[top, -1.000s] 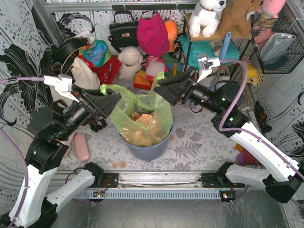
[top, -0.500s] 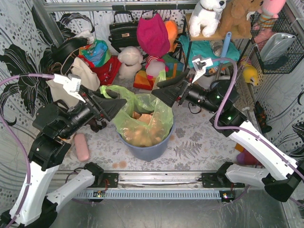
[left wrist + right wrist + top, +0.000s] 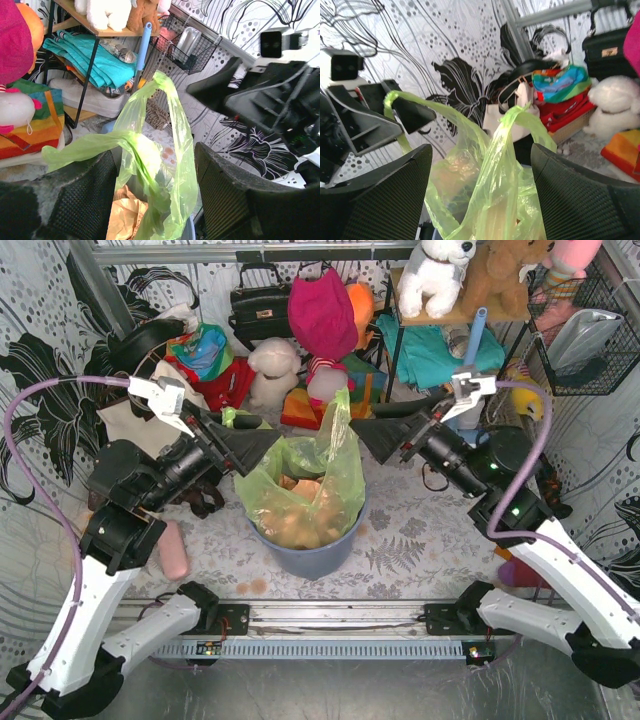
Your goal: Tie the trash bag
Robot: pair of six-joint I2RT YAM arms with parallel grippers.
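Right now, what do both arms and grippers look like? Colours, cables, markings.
Matched pair: left arm and right arm have white links, black joints. The left gripper and right gripper: black wedge fingers, mesh-textured pads, white camera block on each wrist. One lavender cable loops along each arm. One green light on the right arm's joint.
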